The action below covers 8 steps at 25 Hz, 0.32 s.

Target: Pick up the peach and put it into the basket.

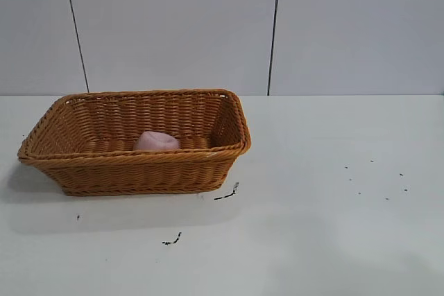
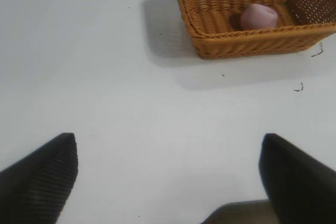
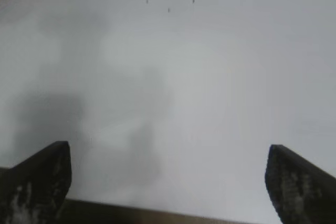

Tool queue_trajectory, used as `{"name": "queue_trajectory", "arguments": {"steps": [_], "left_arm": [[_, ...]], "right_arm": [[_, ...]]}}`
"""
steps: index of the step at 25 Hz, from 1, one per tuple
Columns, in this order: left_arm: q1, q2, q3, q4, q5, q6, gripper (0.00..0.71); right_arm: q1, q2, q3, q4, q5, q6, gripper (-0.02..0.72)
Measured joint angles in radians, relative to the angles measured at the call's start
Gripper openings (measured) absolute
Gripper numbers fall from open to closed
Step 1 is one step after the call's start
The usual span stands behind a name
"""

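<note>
Sitting inside the large rectangular orange-brown woven wicker basket (image 1: 135, 171), the small dusty-pink rounded matte peach (image 1: 156, 141) rests on the basket floor, close to the long wall nearest the exterior camera and about midway along it. Basket stands on the white bench (image 1: 326, 227), toward the bench's left side in the exterior view, well back from the near edge, upright, flaring sides, braided rim. Grey panelled wall (image 1: 173, 25) behind the bench's far edge. Small black marks (image 1: 227, 195) on the bench just beside the basket's near right corner, a few more (image 1: 172, 240) closer to the near edge, tiny dark specks (image 1: 378, 178) scattered toward the right side.

Neither arm shows in the exterior view. Left wrist view: left gripper (image 2: 168, 177), jaws spread wide, nothing between them, over bare bench, well apart from the basket, peach visible inside it. Right wrist view: right gripper (image 3: 168, 182), jaws spread wide, nothing between them, over bare bench, only a sliver of the basket's corner at the picture's edge.
</note>
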Motion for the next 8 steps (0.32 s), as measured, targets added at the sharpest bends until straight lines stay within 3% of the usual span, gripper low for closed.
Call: {"name": "queue_trajectory", "arguments": {"steps": [8], "left_arm": [[0.000,0.000,0.000,0.000,0.000,0.000,0.692]], "right_arm": [[0.002,-0.021,0.000,0.002,0.000,0.000,0.689]]}}
